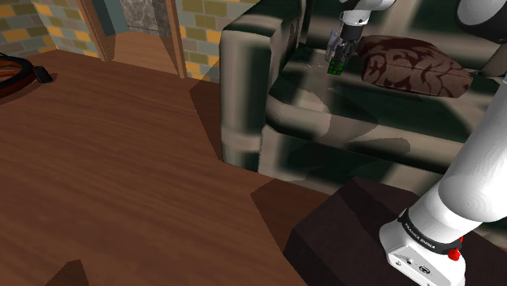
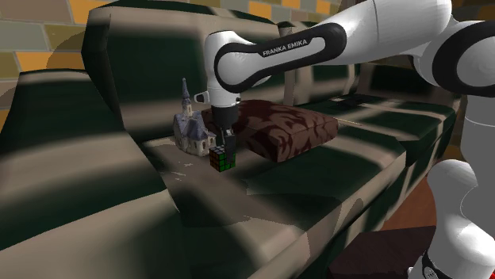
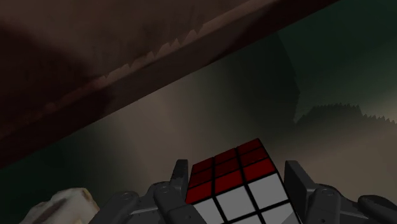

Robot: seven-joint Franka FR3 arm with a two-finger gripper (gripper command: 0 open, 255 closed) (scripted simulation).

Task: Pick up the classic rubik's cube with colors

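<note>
The rubik's cube [image 2: 223, 159] is low on the dark sofa seat [image 2: 333, 182], between a small church model and a brown cushion; I cannot tell if it still touches the fabric. Its red face and white face [image 3: 235, 184] sit close in the wrist view. My black gripper [image 2: 228, 144] comes straight down onto it. The two fingers [image 3: 180, 177] stand open on opposite sides of the cube, so the gripper is not yet shut on it. In the shoulder view the gripper [image 1: 337, 62] stands at the seat's back with the cube [image 1: 335, 70] showing green between the fingers.
A brown patterned cushion [image 2: 279, 130] lies right beside the cube, toward the sofa's middle. A pale church model [image 2: 190, 127] stands just on the cube's other side. The sofa's armrest [image 1: 244, 89] borders the wooden floor [image 1: 106, 162]. My dark stand [image 1: 341, 236] is near the sofa front.
</note>
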